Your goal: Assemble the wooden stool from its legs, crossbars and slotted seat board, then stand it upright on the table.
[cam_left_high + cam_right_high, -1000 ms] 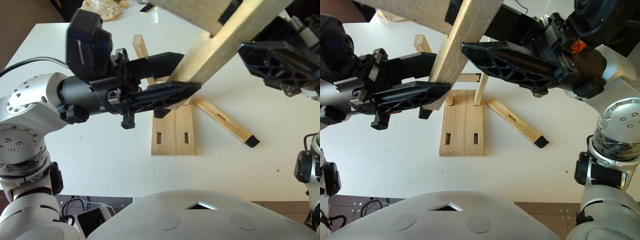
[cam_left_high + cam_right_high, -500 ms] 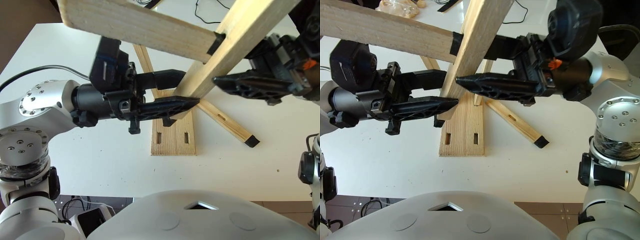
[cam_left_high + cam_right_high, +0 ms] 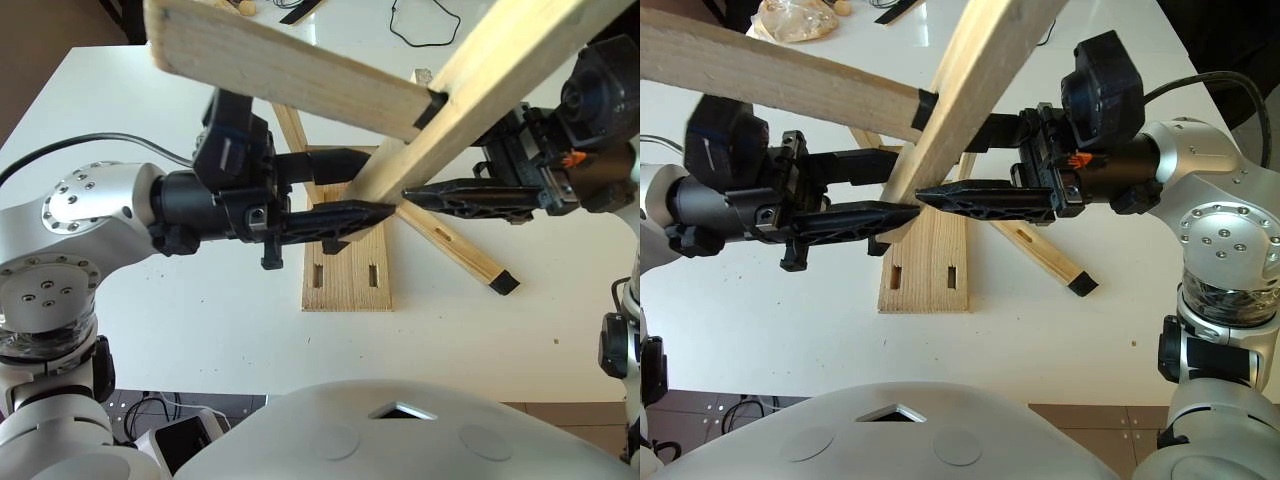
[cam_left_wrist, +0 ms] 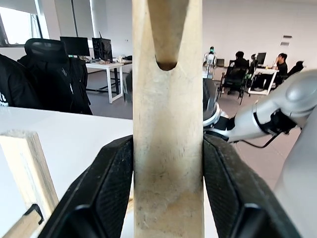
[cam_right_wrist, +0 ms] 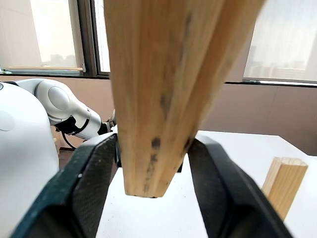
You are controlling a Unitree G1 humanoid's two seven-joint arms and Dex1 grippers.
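A wooden leg (image 3: 440, 115) with a crossbar (image 3: 290, 70) joined to it hangs slanted above the table. My left gripper (image 3: 372, 186) is shut on the leg's lower end, which fills the gap between its fingers (image 4: 106, 193) in the left wrist view. My right gripper (image 3: 952, 165) comes in from the right and is shut on the same leg (image 5: 158, 99) just above that grip. Below them the slotted seat board (image 3: 345, 265) lies flat on the table. A second leg (image 3: 455, 245) with a black tip lies to its right, and two more legs (image 3: 290, 110), joined together, stand in the board's back end.
A crumpled plastic bag (image 3: 790, 18) and a black cable (image 3: 425, 20) lie at the back of the white table (image 3: 200, 320). Bare tabletop stretches to the left and right of the seat board. An end of another wooden piece (image 5: 285, 186) shows in the right wrist view.
My right gripper has come down and in from the upper right to close on the leg near the left gripper. The leg and crossbar have come down a little. The left gripper keeps its hold.
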